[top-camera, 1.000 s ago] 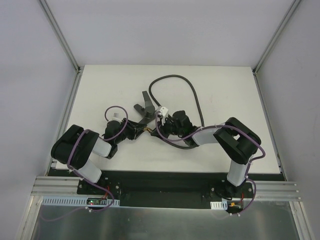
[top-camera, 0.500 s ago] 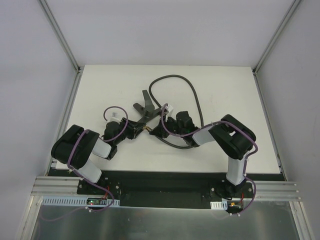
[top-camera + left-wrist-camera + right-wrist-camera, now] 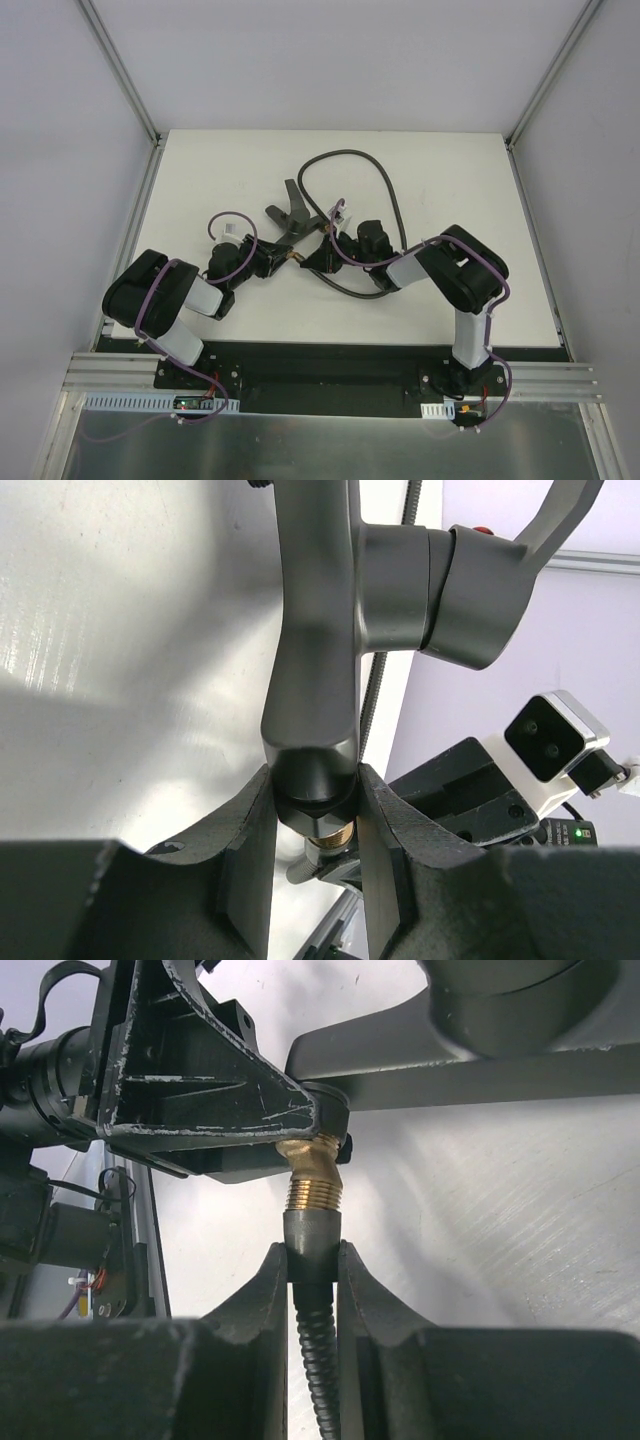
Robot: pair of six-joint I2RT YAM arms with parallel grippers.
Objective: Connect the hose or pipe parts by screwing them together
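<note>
The dark-grey forked fitting point(image 3: 290, 215) lies just above the table's middle, its fork pointing away from the arms. My left gripper point(image 3: 315, 802) is shut on the fitting's stem point(image 3: 312, 680), just above a brass threaded tip point(image 3: 328, 832). My right gripper point(image 3: 312, 1260) is shut on the grey collar at the end of the ribbed hose point(image 3: 318, 1355). That collar sits against a brass threaded tip point(image 3: 310, 1188), which is angled into the fitting held by the left gripper point(image 3: 200, 1090). In the top view the two grippers point(image 3: 285, 256) point(image 3: 318, 258) meet nose to nose, and the hose point(image 3: 395, 200) loops away behind them.
The hose makes a wide loop towards the table's back point(image 3: 345, 154) and a lower bend point(image 3: 350, 292) near the right forearm. Purple arm cables point(image 3: 232, 216) arch over both wrists. The white table point(image 3: 200, 180) is bounded by metal frame posts point(image 3: 145, 130).
The right wrist has rolled while holding the hose end, and its white camera block has swung up and to the right. The right elbow has shifted slightly left. The left arm has stayed still.
</note>
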